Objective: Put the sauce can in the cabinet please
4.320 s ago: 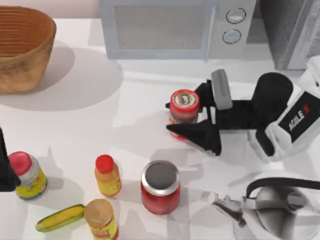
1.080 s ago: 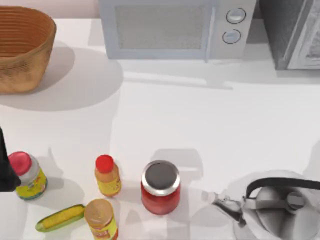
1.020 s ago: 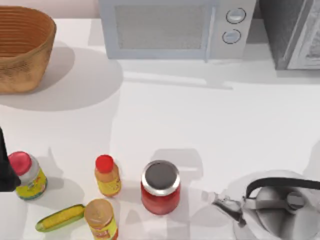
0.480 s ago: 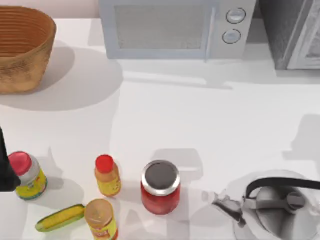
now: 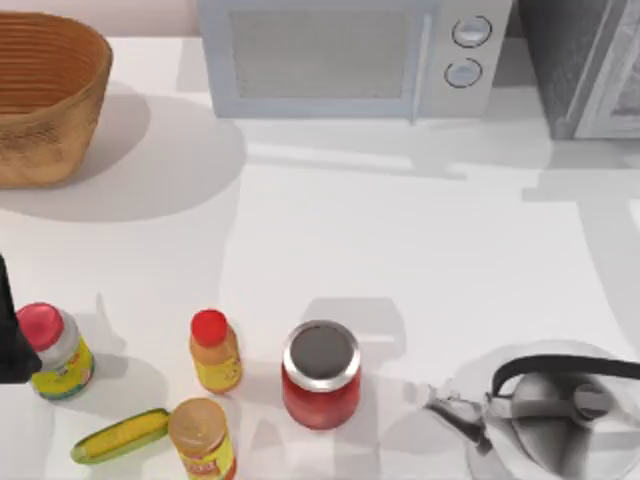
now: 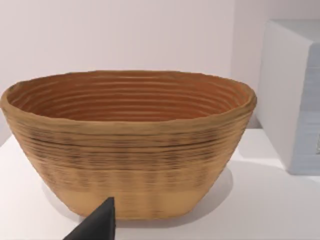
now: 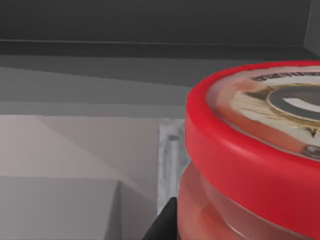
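Red-rimmed sauce can [image 7: 250,150]: close under the right wrist camera, upright, lid with gold print and a dark centre mark; probably carried this way so it can be set down standing.
Right hand: one dark finger tip [image 7: 162,222] against the can's side; seemingly clamped on it, though the grip itself is hidden, so cannot tell for sure.
Cabinet interior: dark grey walls and ledge beyond the can, pale floor below; can judged inside or at the opening, not yet released.
Left hand: parked at the table's left edge, dark tip [image 6: 97,225] before the woven basket [image 6: 127,145]; open or together, cannot tell.
Table [image 5: 400,240]: red jar [image 5: 321,375], yellow bottle [image 5: 215,350] and kettle [image 5: 560,410] along the near side, untouched.
Far side: microwave [image 5: 350,55], then cabinet [image 5: 585,60] at the far right corner.
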